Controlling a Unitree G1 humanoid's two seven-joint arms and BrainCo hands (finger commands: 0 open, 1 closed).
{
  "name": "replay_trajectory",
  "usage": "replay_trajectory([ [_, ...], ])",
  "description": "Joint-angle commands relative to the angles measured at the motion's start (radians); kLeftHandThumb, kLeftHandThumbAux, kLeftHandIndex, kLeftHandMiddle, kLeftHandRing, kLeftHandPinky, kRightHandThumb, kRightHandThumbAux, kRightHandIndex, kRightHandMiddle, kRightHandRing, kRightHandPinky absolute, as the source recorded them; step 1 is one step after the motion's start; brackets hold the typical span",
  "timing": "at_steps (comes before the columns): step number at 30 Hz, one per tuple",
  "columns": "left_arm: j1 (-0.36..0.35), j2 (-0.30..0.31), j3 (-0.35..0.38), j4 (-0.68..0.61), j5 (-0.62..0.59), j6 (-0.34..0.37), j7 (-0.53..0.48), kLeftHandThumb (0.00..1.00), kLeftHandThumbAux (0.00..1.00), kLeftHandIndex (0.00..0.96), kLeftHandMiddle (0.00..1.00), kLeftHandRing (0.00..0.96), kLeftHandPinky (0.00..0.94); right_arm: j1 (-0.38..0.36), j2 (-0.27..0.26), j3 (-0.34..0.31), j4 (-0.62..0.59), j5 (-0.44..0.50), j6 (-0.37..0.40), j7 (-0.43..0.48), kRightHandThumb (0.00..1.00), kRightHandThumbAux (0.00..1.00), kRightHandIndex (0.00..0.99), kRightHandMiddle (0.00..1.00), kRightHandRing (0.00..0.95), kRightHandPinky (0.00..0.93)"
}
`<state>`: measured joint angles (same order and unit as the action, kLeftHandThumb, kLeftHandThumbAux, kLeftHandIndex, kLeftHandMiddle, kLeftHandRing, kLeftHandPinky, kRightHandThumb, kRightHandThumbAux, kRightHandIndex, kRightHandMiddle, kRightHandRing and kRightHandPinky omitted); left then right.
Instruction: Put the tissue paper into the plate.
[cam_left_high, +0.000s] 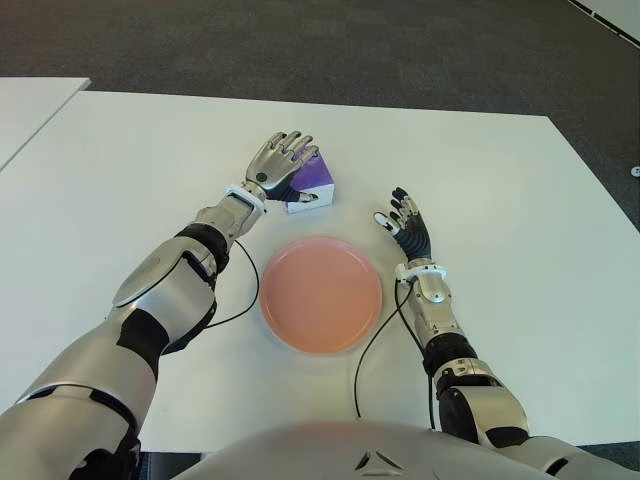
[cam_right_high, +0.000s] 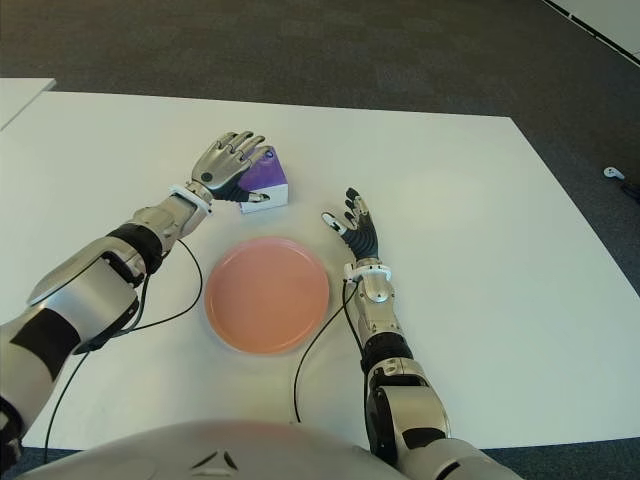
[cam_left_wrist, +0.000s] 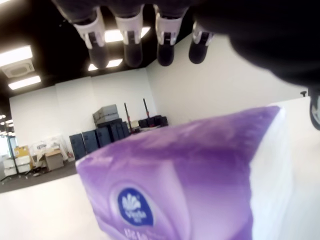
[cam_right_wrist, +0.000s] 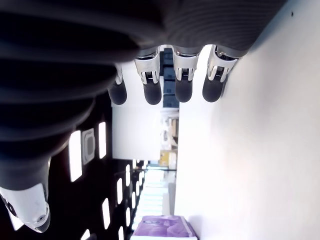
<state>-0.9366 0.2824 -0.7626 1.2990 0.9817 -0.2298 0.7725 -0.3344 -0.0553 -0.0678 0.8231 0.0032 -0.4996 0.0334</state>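
Note:
A purple and white tissue pack (cam_left_high: 320, 177) lies on the white table (cam_left_high: 520, 220), just beyond a round pink plate (cam_left_high: 321, 293). My left hand (cam_left_high: 290, 165) is laid over the pack's left side with its fingers stretched straight out. In the left wrist view the pack (cam_left_wrist: 190, 175) fills the space under the palm, and the fingertips (cam_left_wrist: 132, 47) stand clear above it without curling. My right hand (cam_left_high: 400, 215) shows to the right of the plate, palm turned inward and fingers spread, holding nothing. The plate has nothing in it.
Thin black cables run over the table from each forearm, one left of the plate (cam_left_high: 245, 290) and one at its right front (cam_left_high: 365, 360). Dark carpet (cam_left_high: 400, 50) lies beyond the table's far edge. A second white table's corner (cam_left_high: 30, 110) shows at the far left.

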Motion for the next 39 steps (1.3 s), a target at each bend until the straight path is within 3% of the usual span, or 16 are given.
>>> replay_trajectory([
  [1, -0.006, 0.011, 0.003, 0.000, -0.004, -0.009, 0.051, 0.078, 0.282, 0.000, 0.000, 0.000, 0.000, 0.091, 0.022, 0.007, 0.059, 0.001, 0.077, 0.005, 0.000, 0.618, 0.000, 0.000, 0.000, 0.000],
  [13, -0.008, 0.013, 0.001, 0.003, -0.006, -0.025, 0.072, 0.096, 0.295, 0.000, 0.000, 0.000, 0.000, 0.094, 0.023, 0.009, 0.063, 0.000, 0.068, 0.004, 0.000, 0.618, 0.000, 0.000, 0.000, 0.000],
  [25, 0.015, -0.018, -0.001, 0.031, -0.020, -0.039, -0.052, 0.093, 0.289, 0.000, 0.000, 0.000, 0.000, 0.108, 0.024, 0.009, 0.051, 0.001, 0.064, 0.004, 0.000, 0.627, 0.000, 0.000, 0.000, 0.000],
  [39, 0.052, -0.050, -0.009, 0.078, -0.016, 0.023, -0.182, 0.082, 0.271, 0.000, 0.000, 0.000, 0.000, 0.130, 0.030, 0.009, 0.021, 0.003, 0.078, 0.003, 0.000, 0.642, 0.000, 0.000, 0.000, 0.000],
])
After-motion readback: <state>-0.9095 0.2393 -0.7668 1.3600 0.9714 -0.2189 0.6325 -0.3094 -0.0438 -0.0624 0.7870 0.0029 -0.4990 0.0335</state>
